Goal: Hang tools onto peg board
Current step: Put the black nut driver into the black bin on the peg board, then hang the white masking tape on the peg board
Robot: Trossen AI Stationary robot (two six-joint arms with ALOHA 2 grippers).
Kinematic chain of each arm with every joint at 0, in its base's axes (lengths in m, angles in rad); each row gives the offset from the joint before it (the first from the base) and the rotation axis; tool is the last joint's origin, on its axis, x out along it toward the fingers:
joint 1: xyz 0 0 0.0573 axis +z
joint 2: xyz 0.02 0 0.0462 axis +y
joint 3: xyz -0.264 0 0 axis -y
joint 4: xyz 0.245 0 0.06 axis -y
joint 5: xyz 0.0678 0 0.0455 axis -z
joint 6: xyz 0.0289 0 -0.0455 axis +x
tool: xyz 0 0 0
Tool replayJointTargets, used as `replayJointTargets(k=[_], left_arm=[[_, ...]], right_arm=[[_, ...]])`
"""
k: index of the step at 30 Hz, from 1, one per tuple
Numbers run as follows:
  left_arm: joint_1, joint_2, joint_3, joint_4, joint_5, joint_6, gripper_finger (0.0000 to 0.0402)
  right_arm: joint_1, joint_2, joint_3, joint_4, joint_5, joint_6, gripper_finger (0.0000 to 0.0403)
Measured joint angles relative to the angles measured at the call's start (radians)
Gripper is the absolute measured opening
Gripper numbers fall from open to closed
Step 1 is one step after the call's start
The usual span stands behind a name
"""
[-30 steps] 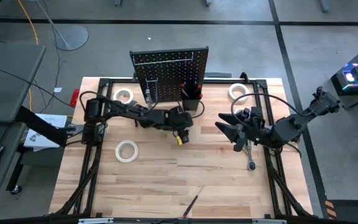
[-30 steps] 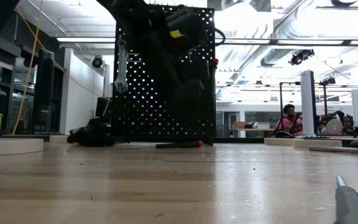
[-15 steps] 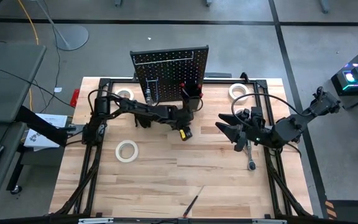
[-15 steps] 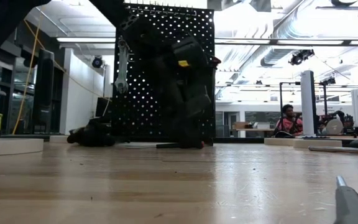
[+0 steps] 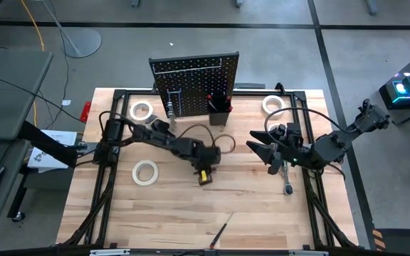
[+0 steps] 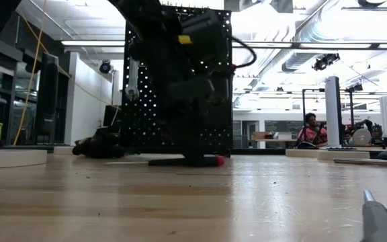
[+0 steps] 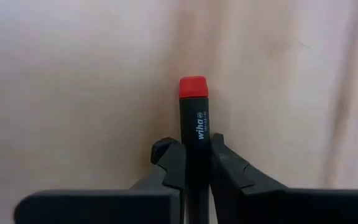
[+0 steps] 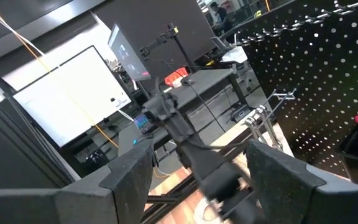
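L gripper (image 5: 206, 165) is down at mid-table, in front of the peg board (image 5: 194, 84), its two fingers (image 7: 173, 163) pinched tight on a black screwdriver (image 7: 194, 127) w/ a red end cap; the wrist view shows the handle squeezed between both pads, red tip poking out past them over the wood. In the low view the same screwdriver (image 6: 183, 160) lies flat on the table surface (image 5: 176, 206), red cap to the right, w/ the L arm's dark bulk right above it and blocking much of the board. Peg board stands upright at the far edge, centre; a silver wrench (image 5: 170, 108) hangs on its front toward the left, and the small black bin (image 5: 219, 107) on its right side has a red-tipped tool standing in it. R gripper (image 5: 264, 151) waits over the right part of the table, jaws spread wide, nothing between them; R wrist view looks across at the L arm and the board. Loose tools: white tape roll (image 5: 145, 171) near-left of the L gripper, another tape roll (image 5: 142, 110) far left beside the board, a third tape roll (image 5: 272, 104) far right. A silver ratchet (image 5: 287, 186) lies just near the R gripper, on the right side. A slim dark screwdriver (image 5: 219, 233) lies at the near edge, centre, well apart from both arms. Person (image 6: 309, 129) seated in the room beyond, right side of the low view.
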Motion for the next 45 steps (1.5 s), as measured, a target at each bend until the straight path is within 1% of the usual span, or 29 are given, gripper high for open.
replayJointTargets(k=[4,8,10,14,18,20,22,24,27,30,32,35,40,42,45], left_arm=[[-0.066,-0.052,-0.009,0.012,0.004,-0.032,0.0030],[-0.103,-0.120,-0.016,0.039,0.009,-0.050,0.0030],[-0.106,-0.171,-0.011,0.075,0.008,-0.050,0.0030],[-0.064,-0.267,-0.011,0.162,-0.014,-0.045,0.0030],[-0.008,-0.384,-0.010,0.316,-0.061,-0.005,0.0030],[0.021,-0.442,-0.008,0.425,-0.128,0.063,0.0030],[0.053,-0.478,-0.008,0.579,-0.203,0.143,0.0030],[0.095,-0.487,-0.007,0.746,-0.277,0.211,0.0030],[0.158,-0.473,-0.006,0.975,-0.339,0.290,0.0030],[0.218,-0.438,-0.006,1.112,-0.404,0.351,0.0030],[0.253,-0.420,-0.007,1.141,-0.435,0.367,0.0030],[0.291,-0.401,-0.006,1.127,-0.456,0.364,0.0030],[0.315,-0.348,-0.007,1.110,-0.506,0.381,0.0031],[0.313,-0.332,-0.007,1.112,-0.542,0.349,0.0050],[0.306,-0.317,-0.007,1.111,-0.577,0.339,0.0101]], right_arm=[[0.000,0.000,0.000,-0.003,-0.003,-0.005,0.0245],[0.000,0.000,0.000,-0.004,-0.006,-0.010,0.0245],[0.000,0.000,0.000,-0.003,-0.007,-0.020,0.0245],[0.000,0.000,0.000,0.002,-0.009,-0.027,0.0245],[0.000,0.000,0.000,0.009,-0.009,-0.034,0.0245],[0.000,0.000,0.000,0.023,-0.010,-0.051,0.0245],[0.000,0.000,0.000,0.021,-0.010,-0.053,0.0245],[0.000,0.000,0.000,0.021,-0.009,-0.065,0.0245],[0.000,0.000,0.000,0.026,-0.009,-0.076,0.0245],[0.000,0.000,0.000,0.037,-0.009,-0.086,0.0245],[0.000,0.000,0.000,0.048,-0.009,-0.097,0.0245],[0.000,0.000,0.000,0.048,-0.009,-0.098,0.0245],[0.000,0.000,0.000,0.051,-0.009,-0.106,0.0245],[0.000,0.000,0.000,0.054,-0.009,-0.106,0.0245],[0.000,0.000,0.000,0.055,-0.009,-0.105,0.0245]])
